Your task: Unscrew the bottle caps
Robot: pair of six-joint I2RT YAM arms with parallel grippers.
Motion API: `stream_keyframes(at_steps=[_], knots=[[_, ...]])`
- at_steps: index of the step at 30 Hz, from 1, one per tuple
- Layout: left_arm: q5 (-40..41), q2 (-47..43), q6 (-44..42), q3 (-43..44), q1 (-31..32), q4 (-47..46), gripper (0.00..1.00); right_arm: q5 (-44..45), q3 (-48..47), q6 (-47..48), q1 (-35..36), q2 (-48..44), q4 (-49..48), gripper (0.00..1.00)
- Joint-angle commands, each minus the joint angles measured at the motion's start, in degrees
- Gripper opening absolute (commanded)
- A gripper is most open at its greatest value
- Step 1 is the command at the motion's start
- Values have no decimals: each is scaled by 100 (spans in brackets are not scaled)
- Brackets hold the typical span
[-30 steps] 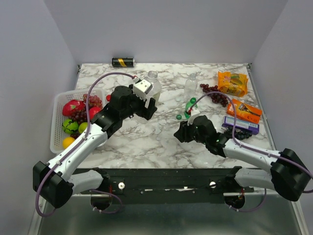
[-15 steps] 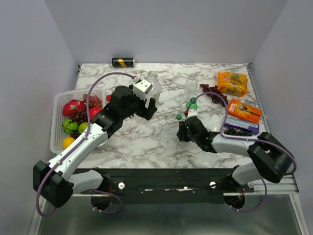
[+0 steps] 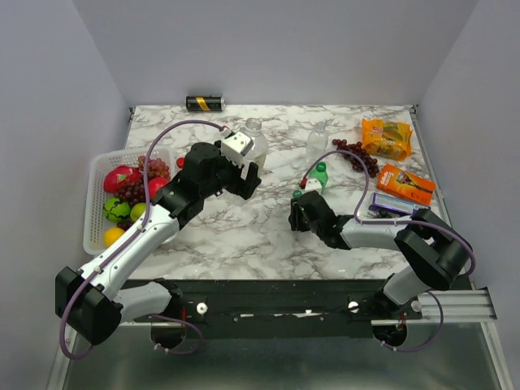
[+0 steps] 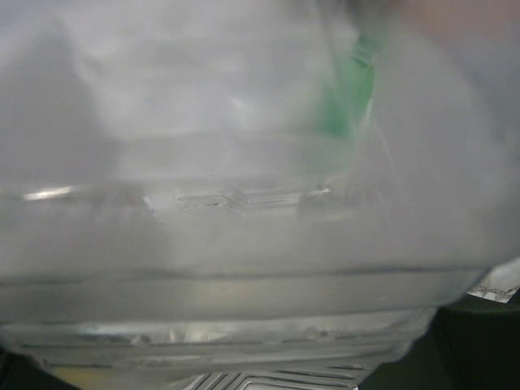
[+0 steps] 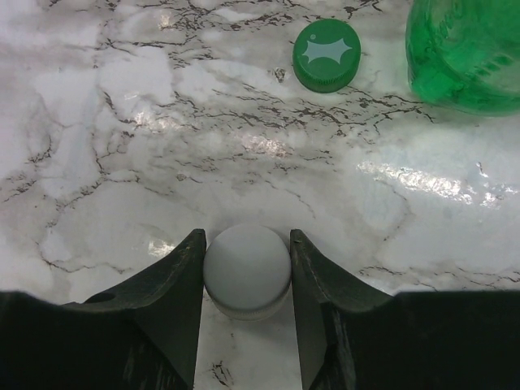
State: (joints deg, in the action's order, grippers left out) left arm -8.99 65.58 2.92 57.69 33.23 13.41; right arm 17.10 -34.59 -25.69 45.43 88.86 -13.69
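My right gripper (image 5: 246, 242) is low on the marble table (image 5: 122, 146), its two jaws pressed against either side of a small white cap (image 5: 246, 272). A loose green cap (image 5: 327, 55) lies ahead, next to the small green bottle (image 5: 467, 49), which stands upright (image 3: 318, 174). My left gripper (image 3: 245, 173) holds a large clear bottle (image 3: 254, 143); that bottle fills the blurred left wrist view (image 4: 244, 203) and hides the fingers. The second clear bottle (image 3: 317, 138) stands further back. I cannot make out the red-labelled bottle.
A white basket (image 3: 93, 191) of fruit sits at the left edge. A black-and-gold can (image 3: 204, 103) lies at the back. Grapes (image 3: 357, 156), orange snack packs (image 3: 386, 136) and a purple box (image 3: 398, 208) lie on the right.
My right arm has folded in and its gripper has shifted slightly left, away from the green bottle, which is still partly hidden. The left arm has not moved.
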Motion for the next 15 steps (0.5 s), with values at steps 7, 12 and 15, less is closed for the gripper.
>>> stream_keyframes(at_steps=[7,12,15], knots=[[-173,-89,33,216,-10,-58,16,408,-144,-226,54,-9,472,63],[-313,-89,16,216,-10,-66,16,154,-57,-112,62,-272,377,64],[-462,-133,-63,190,8,-128,16,-294,119,187,115,-903,235,63]])
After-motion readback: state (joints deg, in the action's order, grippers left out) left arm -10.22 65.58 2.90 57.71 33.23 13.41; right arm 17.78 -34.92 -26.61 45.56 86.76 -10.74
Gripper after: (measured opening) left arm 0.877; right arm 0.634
